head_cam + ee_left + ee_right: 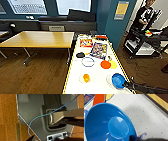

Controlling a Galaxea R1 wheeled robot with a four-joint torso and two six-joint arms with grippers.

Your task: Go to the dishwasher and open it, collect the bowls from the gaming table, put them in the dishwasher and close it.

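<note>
Collecting bowls: right gripper (pixel 125 84) clenched on blue bowl's (pixel 118 80) rim at 5 o'clock of air-hockey table (pixel 75 85). Left pincer's state: cannot tell. Next, probably lifting level, clear of orange bowl (pixel 105 64).

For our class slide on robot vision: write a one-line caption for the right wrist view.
Right gripper at the rim of a blue bowl over the gaming table's dotted white top.

Legible text: none. Blue print w/ ® mark (pixel 145 134) on white table top (pixel 149 115), letters cut off. Game box (pixel 99 50) print unreadable.
</note>
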